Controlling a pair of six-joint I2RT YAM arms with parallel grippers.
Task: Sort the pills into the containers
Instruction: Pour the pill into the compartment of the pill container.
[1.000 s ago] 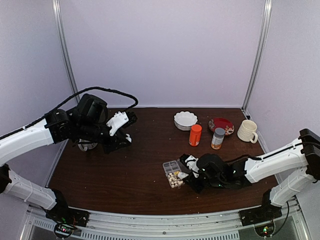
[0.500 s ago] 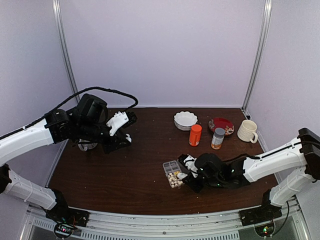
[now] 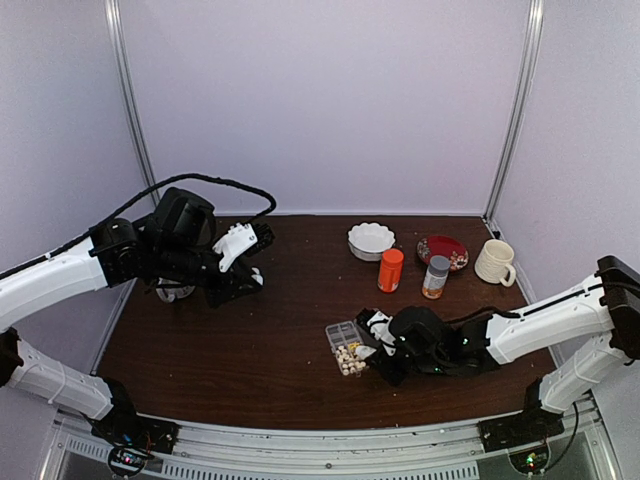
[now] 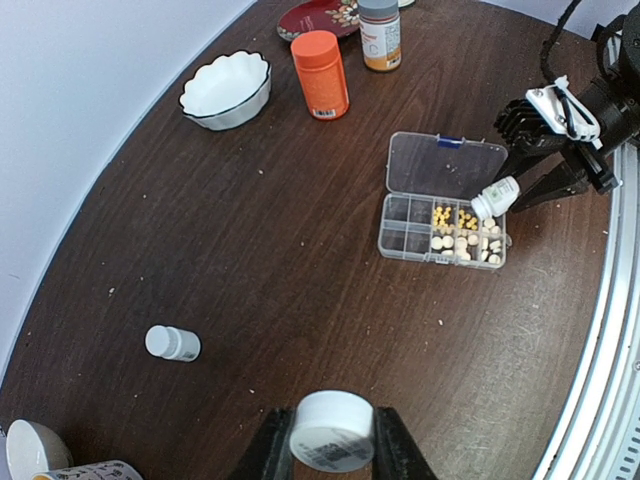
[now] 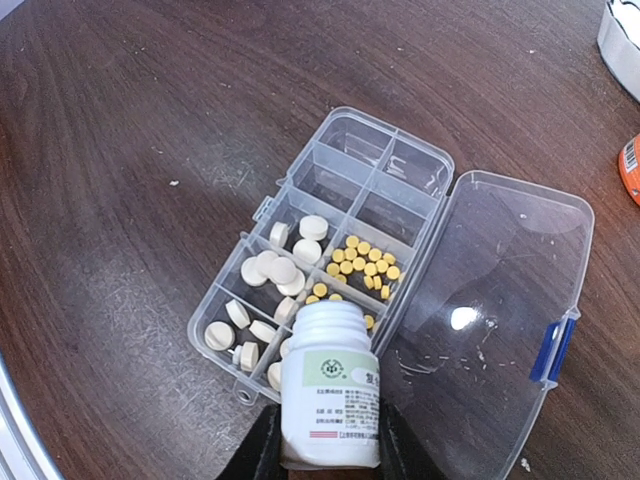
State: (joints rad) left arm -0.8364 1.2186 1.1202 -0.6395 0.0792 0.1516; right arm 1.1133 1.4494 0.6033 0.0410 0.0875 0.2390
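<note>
The clear organizer box (image 5: 300,250) lies open, its hinged lid (image 5: 500,290) flat to the right. Several cells hold cream-white pills (image 5: 283,270) and small yellow pills (image 5: 366,260); the far cells are bare. My right gripper (image 5: 325,445) is shut on a small white bottle (image 5: 330,385), uncapped, its mouth tipped over the pill cells. In the top view the right gripper (image 3: 376,338) is at the box (image 3: 344,348). My left gripper (image 4: 331,452) is shut on a white bottle cap (image 4: 331,428), held above the table at the far left (image 3: 252,278).
A second small white bottle (image 4: 172,343) lies on its side at the left. An orange bottle (image 3: 391,269), a grey-capped amber bottle (image 3: 436,277), a white bowl (image 3: 371,240), a red plate (image 3: 442,250) and a mug (image 3: 495,262) stand at the back right.
My right gripper with the white bottle has held still over the organizer box. The left arm has not moved.
</note>
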